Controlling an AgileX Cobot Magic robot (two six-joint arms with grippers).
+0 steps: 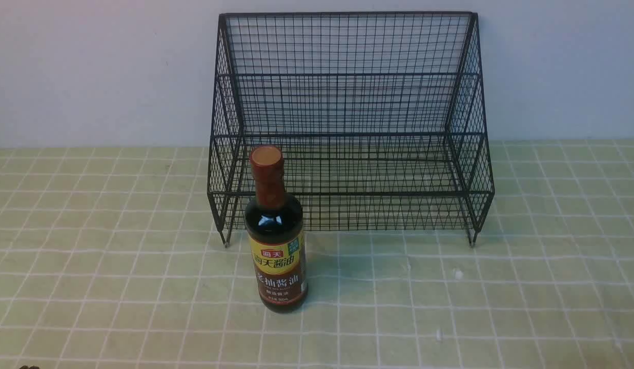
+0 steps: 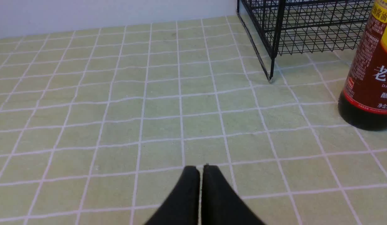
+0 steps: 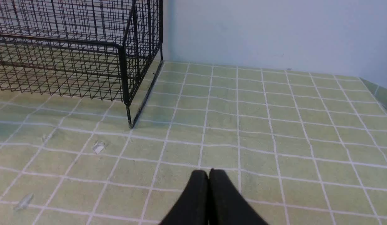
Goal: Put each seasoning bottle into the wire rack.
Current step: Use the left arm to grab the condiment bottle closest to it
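A tall dark soy-sauce bottle (image 1: pixel 275 241) with a reddish-brown cap and a yellow and brown label stands upright on the green checked tablecloth, just in front of the rack's left front leg. Its lower part shows in the left wrist view (image 2: pixel 367 78). The black wire rack (image 1: pixel 350 128) stands at the back against the wall, both tiers empty. It also shows in the left wrist view (image 2: pixel 274 28) and the right wrist view (image 3: pixel 124 53). My left gripper (image 2: pixel 201 167) is shut and empty, low over the cloth, apart from the bottle. My right gripper (image 3: pixel 208 171) is shut and empty, near the rack's right front leg. Neither arm shows in the front view.
The green checked cloth (image 1: pixel 117 287) covers the table up to a pale wall (image 1: pixel 91 66). Small white scraps lie on the cloth in front of the rack (image 1: pixel 457 274), one also showing in the right wrist view (image 3: pixel 98 147). The table's right edge shows in the right wrist view (image 3: pixel 379 93).
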